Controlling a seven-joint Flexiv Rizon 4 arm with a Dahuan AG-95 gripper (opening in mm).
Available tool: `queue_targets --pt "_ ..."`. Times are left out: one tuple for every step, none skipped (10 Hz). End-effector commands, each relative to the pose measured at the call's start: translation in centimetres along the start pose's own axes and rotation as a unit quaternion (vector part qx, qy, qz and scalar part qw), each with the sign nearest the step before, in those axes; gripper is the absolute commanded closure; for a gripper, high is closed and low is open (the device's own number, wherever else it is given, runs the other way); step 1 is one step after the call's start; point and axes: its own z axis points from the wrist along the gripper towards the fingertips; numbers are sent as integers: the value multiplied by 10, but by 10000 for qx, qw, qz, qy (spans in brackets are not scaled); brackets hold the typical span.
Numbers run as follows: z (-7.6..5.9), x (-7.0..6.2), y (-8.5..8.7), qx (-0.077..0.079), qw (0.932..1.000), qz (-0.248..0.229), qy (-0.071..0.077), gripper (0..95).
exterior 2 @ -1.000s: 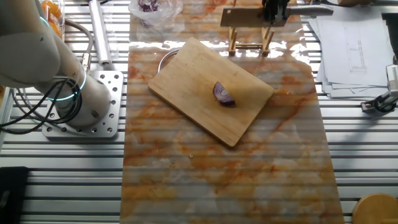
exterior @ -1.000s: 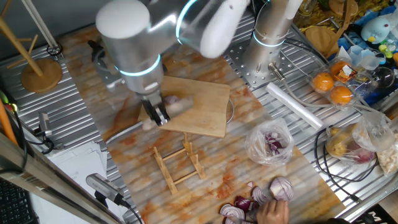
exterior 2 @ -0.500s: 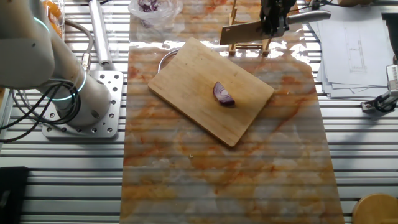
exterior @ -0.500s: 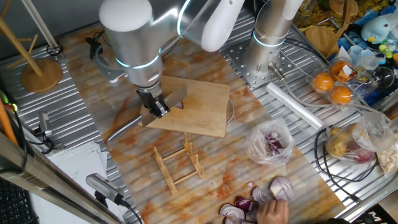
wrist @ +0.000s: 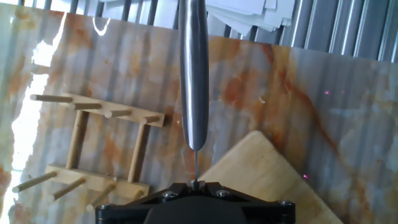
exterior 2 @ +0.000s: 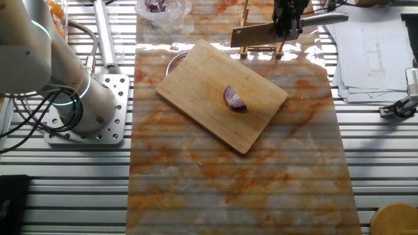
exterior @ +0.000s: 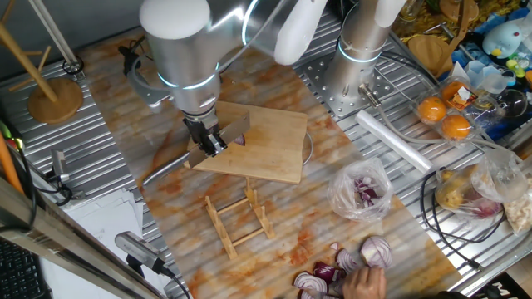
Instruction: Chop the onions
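Note:
A small red-purple onion wedge (exterior 2: 235, 98) lies in the middle of the wooden cutting board (exterior 2: 209, 85). In one fixed view only a bit of the wedge (exterior: 240, 140) shows behind the knife blade (exterior: 233, 130). My gripper (exterior: 207, 143) is shut on the knife, over the board's edge near the rack, apart from the wedge. In the other fixed view my gripper (exterior 2: 286, 23) holds the blade (exterior 2: 253, 34) flat-side on, in front of the rack. In the hand view the jaws (wrist: 195, 184) clamp the knife and its steel handle (wrist: 193, 74) runs straight ahead.
A wooden peg rack (exterior: 238, 220) stands just past the board. A clear bag of onion pieces (exterior: 362, 190) and bigger onion halves (exterior: 349, 262) with a person's hand (exterior: 366, 284) lie further off. A metal rim (exterior: 308, 149) shows under the board. Papers (exterior 2: 369, 46) lie beside the mat.
Over the last second my gripper swung with the knife towards the board's edge and the blade tilted down a little. In the last half second it has barely moved. The wedge has not moved.

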Motion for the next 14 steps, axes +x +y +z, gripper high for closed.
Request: queue_targets --pt "0 0 0 -57 9999 51 106 950" --pt "0 0 0 -76 9998 -164 108 950" --pt "3 8 -7 -73 9991 -396 99 950" --pt "7 23 -18 -65 9984 -550 52 950" --pt "10 38 -30 -47 9976 -683 50 950" --pt "10 56 -49 -58 9954 -945 120 950" --pt "10 67 -62 -83 9935 -1125 142 950" --pt "14 75 -68 -45 9921 -1252 114 950" --pt "22 78 -69 -30 9912 -1318 75 950" --pt "35 80 -71 -8 9897 -1431 79 950" --pt "45 84 -71 -4 9890 -1479 93 950" --pt "54 88 -71 -8 9882 -1527 134 950" --pt "59 89 -71 -12 9878 -1554 133 950" --pt "65 90 -71 -17 9877 -1553 155 950"
